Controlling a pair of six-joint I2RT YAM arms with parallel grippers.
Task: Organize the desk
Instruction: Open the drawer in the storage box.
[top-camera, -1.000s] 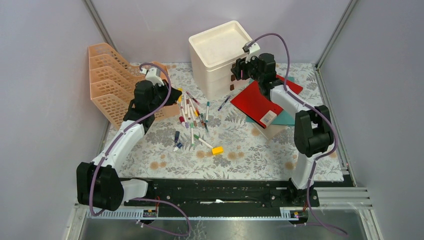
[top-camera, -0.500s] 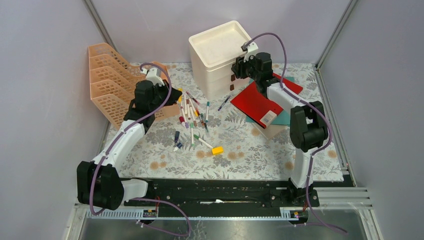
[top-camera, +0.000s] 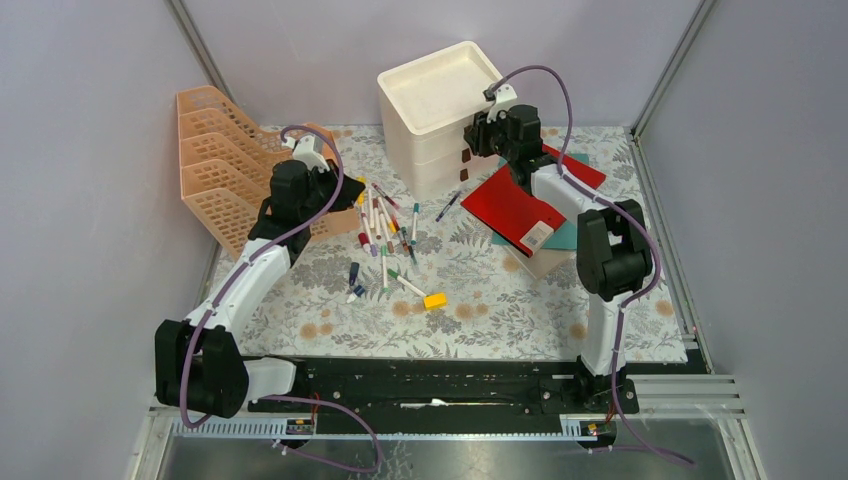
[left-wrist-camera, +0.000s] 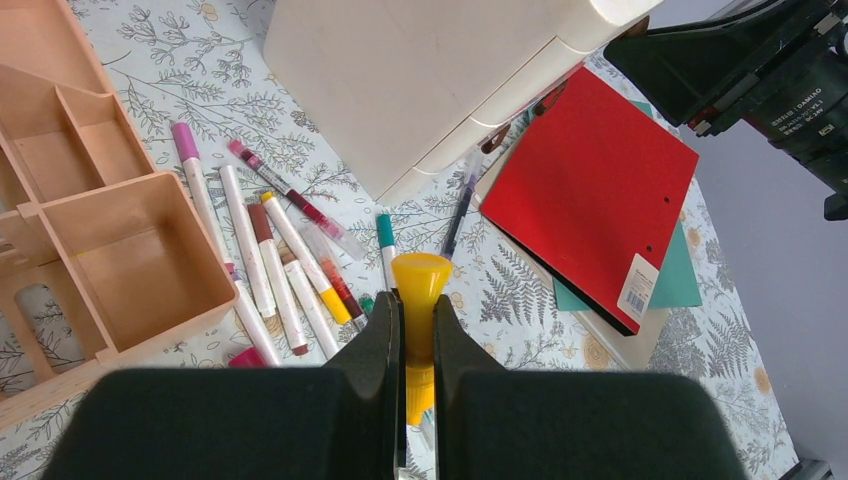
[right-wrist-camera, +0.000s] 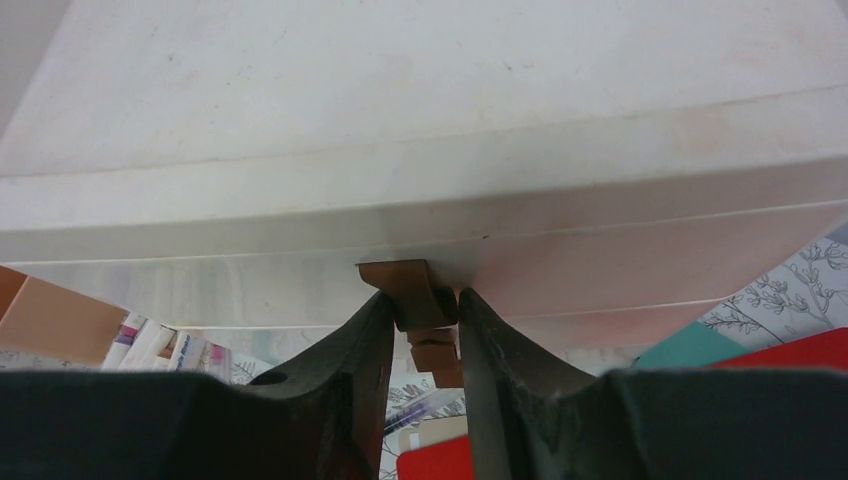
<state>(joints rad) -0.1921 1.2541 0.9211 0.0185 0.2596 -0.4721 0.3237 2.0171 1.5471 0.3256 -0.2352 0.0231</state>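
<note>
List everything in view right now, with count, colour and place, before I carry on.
desk: one, pale floral cloth, under everything
drawer unit: one, white, rear centre
top handle: one, brown, drawer front; two more below
file rack: one, peach mesh, rear left
compartment tray: one, peach, beside the rack
markers: loose pile, mixed colours, centre-left; too overlapped to count
purple pen: one, by the drawers
yellow block: one, centre front
red folder: one, right, top of stack
teal sheet: one, under folder
tan board: one, stack bottom
yellow marker: one, held
left gripper: shut on yellow marker
right gripper: closing on top handle
</note>
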